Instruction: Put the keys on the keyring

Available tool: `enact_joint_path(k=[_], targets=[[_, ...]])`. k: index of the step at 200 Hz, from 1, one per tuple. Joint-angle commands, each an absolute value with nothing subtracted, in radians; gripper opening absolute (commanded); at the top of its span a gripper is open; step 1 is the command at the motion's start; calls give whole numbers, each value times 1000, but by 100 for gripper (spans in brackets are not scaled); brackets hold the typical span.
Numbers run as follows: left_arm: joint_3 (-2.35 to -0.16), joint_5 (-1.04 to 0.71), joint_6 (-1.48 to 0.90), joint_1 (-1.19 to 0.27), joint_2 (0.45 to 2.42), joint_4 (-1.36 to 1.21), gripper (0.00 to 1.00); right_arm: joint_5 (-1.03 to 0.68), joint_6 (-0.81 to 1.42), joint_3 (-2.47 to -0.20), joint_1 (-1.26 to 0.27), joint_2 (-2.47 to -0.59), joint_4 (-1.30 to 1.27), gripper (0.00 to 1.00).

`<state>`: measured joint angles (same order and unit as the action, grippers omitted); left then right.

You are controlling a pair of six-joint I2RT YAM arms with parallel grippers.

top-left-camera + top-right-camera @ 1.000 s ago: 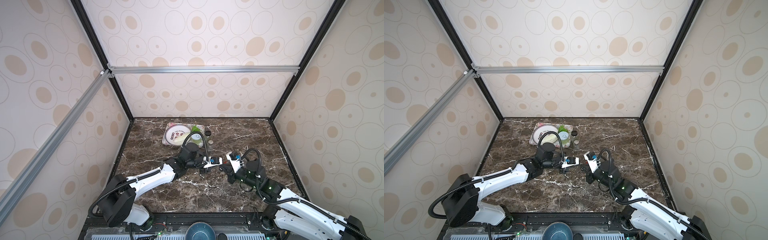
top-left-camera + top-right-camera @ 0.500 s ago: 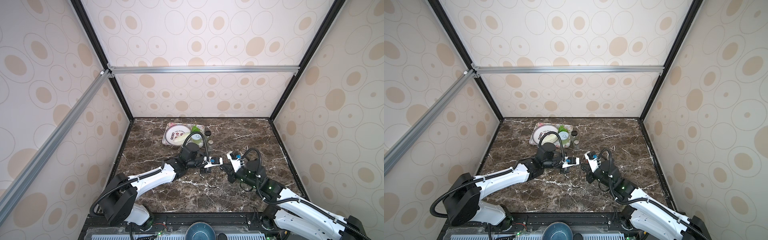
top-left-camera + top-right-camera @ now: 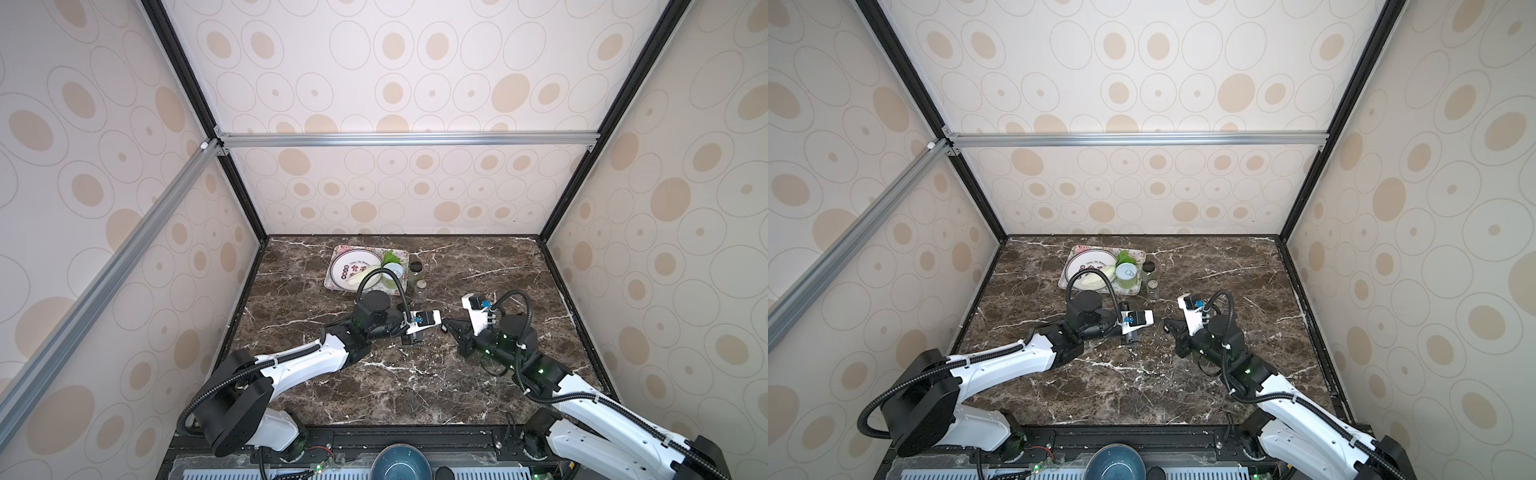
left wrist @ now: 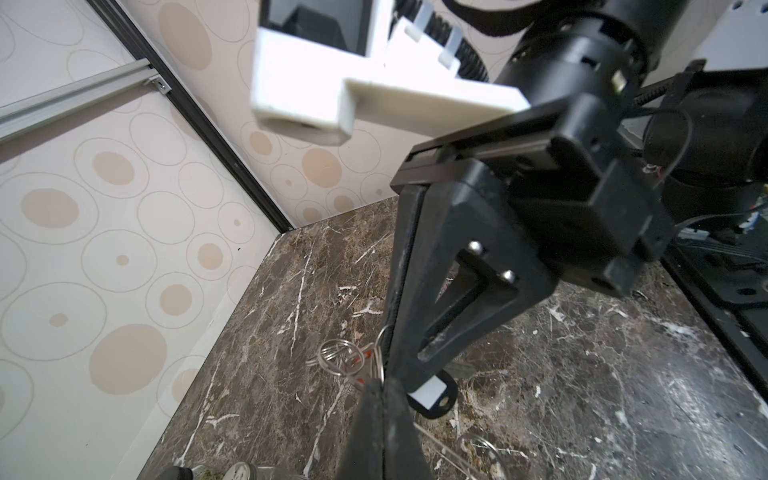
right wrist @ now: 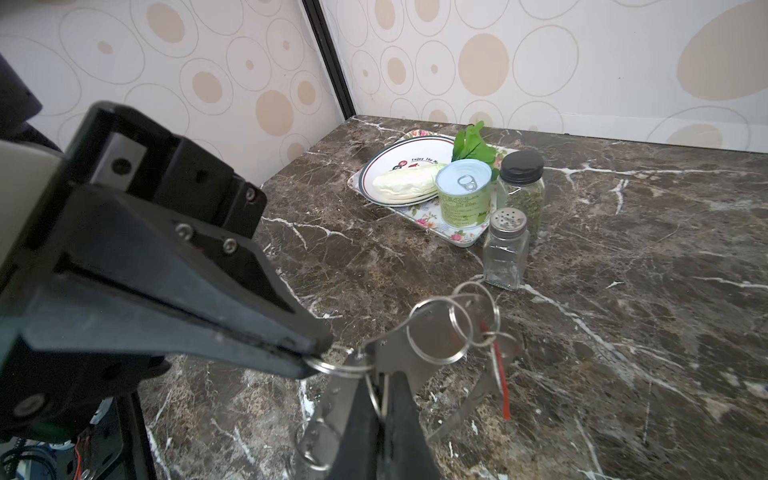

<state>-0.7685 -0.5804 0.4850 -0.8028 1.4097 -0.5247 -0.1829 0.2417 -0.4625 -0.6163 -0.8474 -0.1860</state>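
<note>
A bunch of silver split rings forms the keyring (image 5: 441,363), with flat metal keys and a red key (image 5: 500,382) hanging from it just above the marble. A black tag key with a white centre (image 4: 432,395) lies below the bunch. My left gripper (image 4: 382,384) is shut on one ring, its tip (image 5: 318,359) coming in from the side. My right gripper (image 5: 380,380) is shut on a ring wire of the same bunch. Both tips meet mid-table in a top view, left gripper (image 3: 432,330) and right gripper (image 3: 445,324).
Behind the bunch stands a flowered tray (image 5: 419,220) with a plate (image 5: 386,166) and a green can (image 5: 463,195). A herb jar (image 5: 521,187) and a glass shaker (image 5: 505,249) stand close by. A blue bowl (image 3: 395,463) sits at the front edge.
The left jaws have closed the last bit onto the ring. Both arms stay almost where they were, tips together.
</note>
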Motion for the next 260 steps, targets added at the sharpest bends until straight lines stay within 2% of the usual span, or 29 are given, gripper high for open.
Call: enact_joint_path(k=[1, 59, 112, 130, 165, 198, 236, 260], targets=[[-766, -606, 433, -806, 1375, -649, 0, -174, 289, -448, -585, -869, -189, 0], [-720, -609, 373, -807, 1357, -773, 0, -207, 294, -458, -585, -900, -195, 0], [-721, -607, 384, -807, 1355, -753, 0, -206, 283, -458, -585, -878, -185, 0], [-730, -619, 396, -806, 1360, -732, 10, -204, 274, -458, -586, -866, -177, 0], [-784, -638, 451, -807, 1384, -603, 22, -197, 266, -454, -586, -844, -172, 0], [-832, -593, 522, -807, 1394, -446, 29, -189, 258, -454, -586, -829, -159, 0], [-910, -606, 593, -808, 1422, -234, 30, -193, 255, -456, -586, -830, -156, 0], [-928, -599, 600, -810, 1436, -209, 30, -205, 250, -459, -586, -834, -158, 0]])
